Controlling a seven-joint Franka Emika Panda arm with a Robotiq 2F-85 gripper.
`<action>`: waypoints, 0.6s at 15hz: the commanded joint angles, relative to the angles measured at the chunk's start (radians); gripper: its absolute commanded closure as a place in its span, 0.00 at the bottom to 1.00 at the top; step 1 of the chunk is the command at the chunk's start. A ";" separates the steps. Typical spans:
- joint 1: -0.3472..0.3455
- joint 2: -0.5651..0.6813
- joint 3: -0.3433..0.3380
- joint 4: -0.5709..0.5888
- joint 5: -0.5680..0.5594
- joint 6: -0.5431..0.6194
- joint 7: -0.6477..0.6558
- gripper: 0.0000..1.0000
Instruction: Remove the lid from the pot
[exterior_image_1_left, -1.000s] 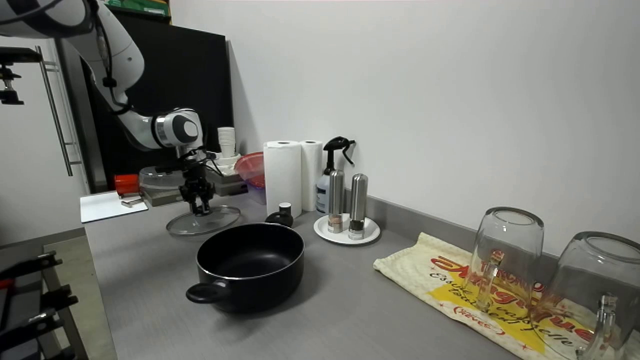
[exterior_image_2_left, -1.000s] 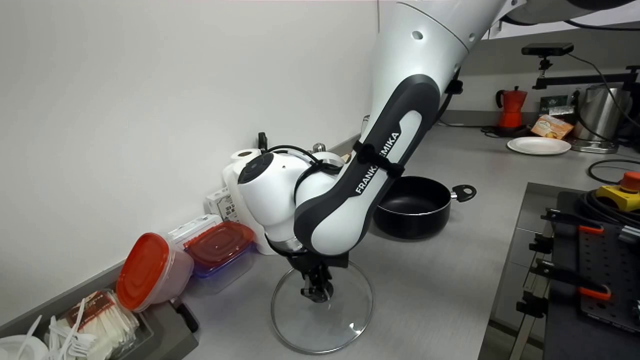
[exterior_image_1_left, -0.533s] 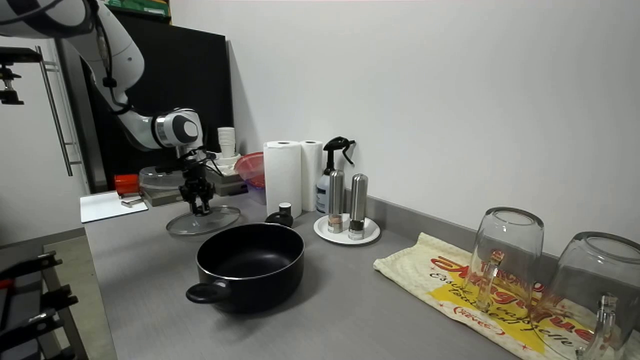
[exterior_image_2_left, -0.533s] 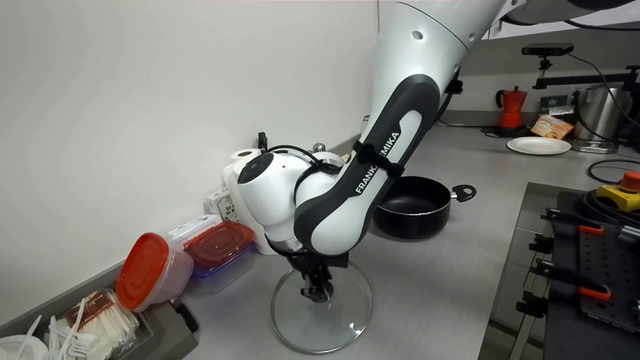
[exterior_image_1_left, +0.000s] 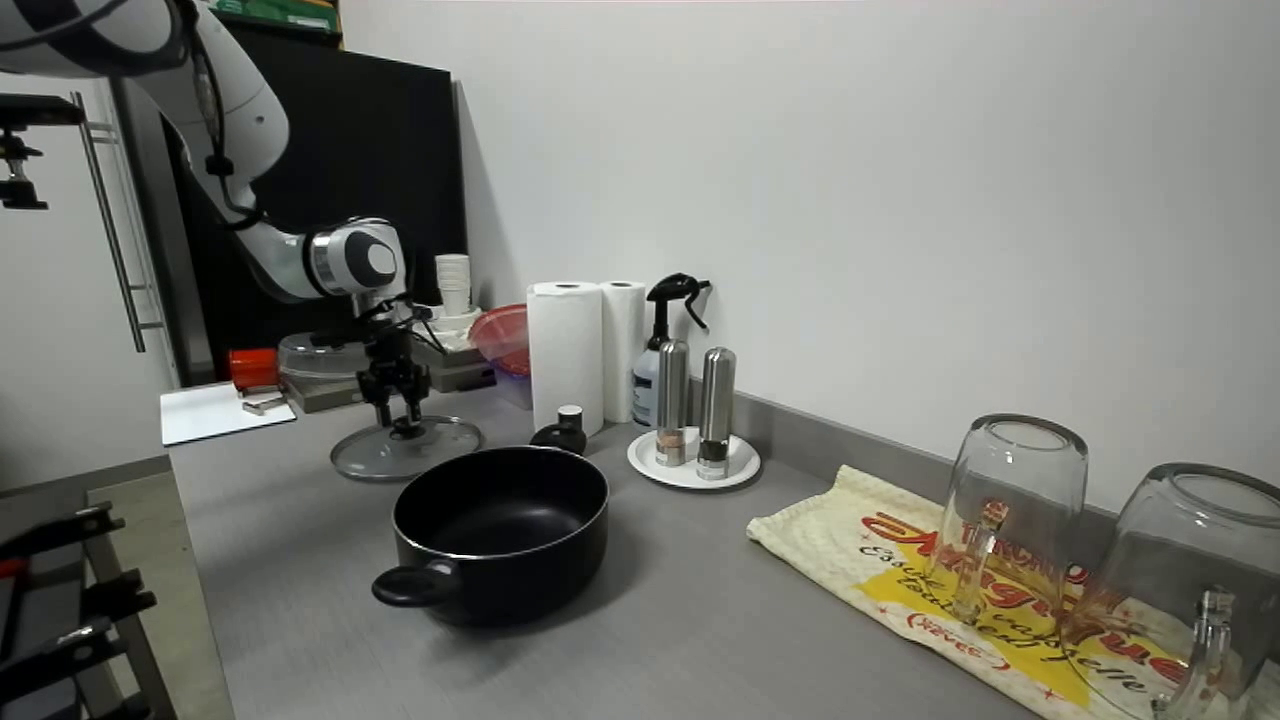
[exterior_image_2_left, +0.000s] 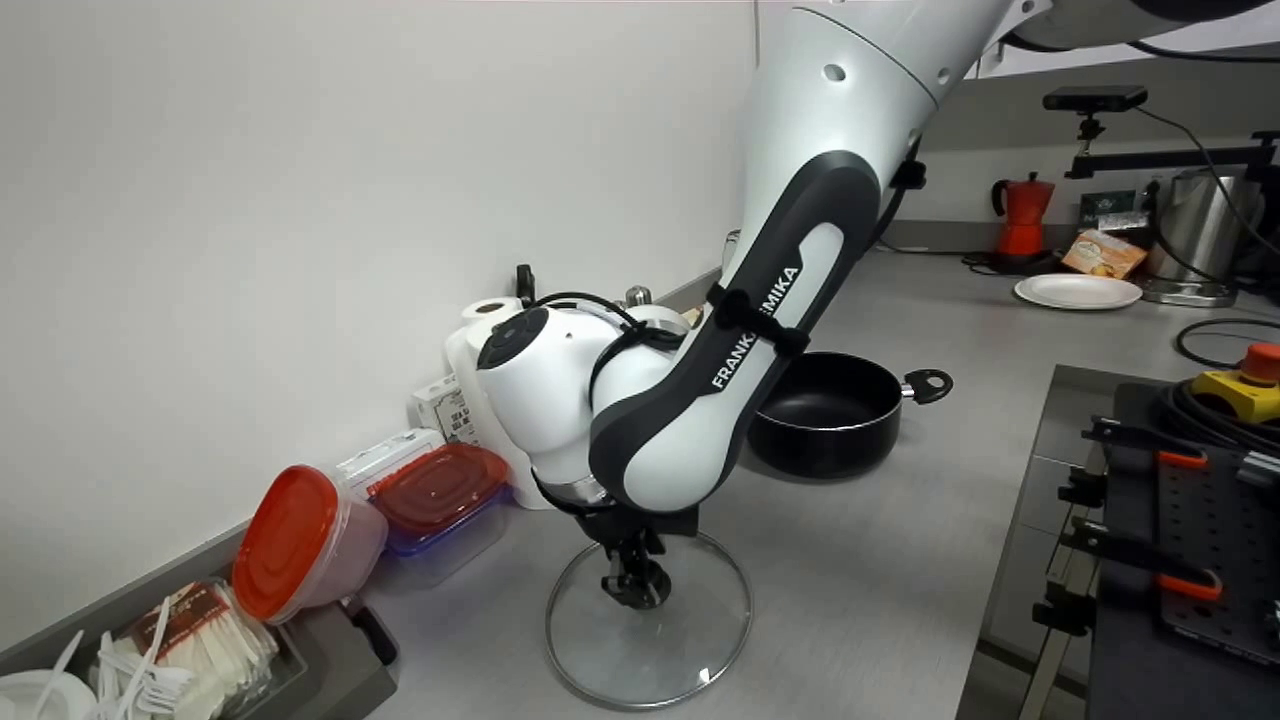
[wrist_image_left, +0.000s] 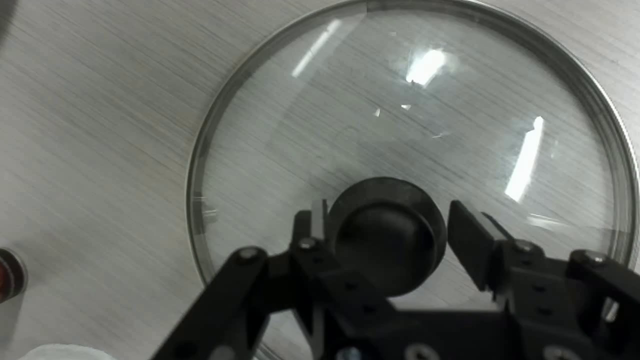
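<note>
Jaws wider since before, round clear-glass lid (exterior_image_2_left: 670, 645), my black two-fingered gripper (wrist_image_left: 390, 227) parted wide around its round black knob (wrist_image_left: 385, 260), wide black pot (exterior_image_1_left: 505, 580) at right.

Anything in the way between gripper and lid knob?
Nothing visible. In the wrist view the gripper is open, its fingers on either side of the knob with nothing else between them. The lid rests on the counter, off the pot.

The clear lid (exterior_image_2_left: 652, 645) lies near the uncovered black pot (exterior_image_1_left: 505, 572).
</note>
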 joint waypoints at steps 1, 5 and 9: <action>-0.001 0.003 0.002 0.006 -0.002 -0.003 0.001 0.29; -0.001 0.003 0.002 0.006 -0.002 -0.003 0.001 0.24; -0.001 0.003 0.002 0.006 -0.002 -0.003 0.001 0.24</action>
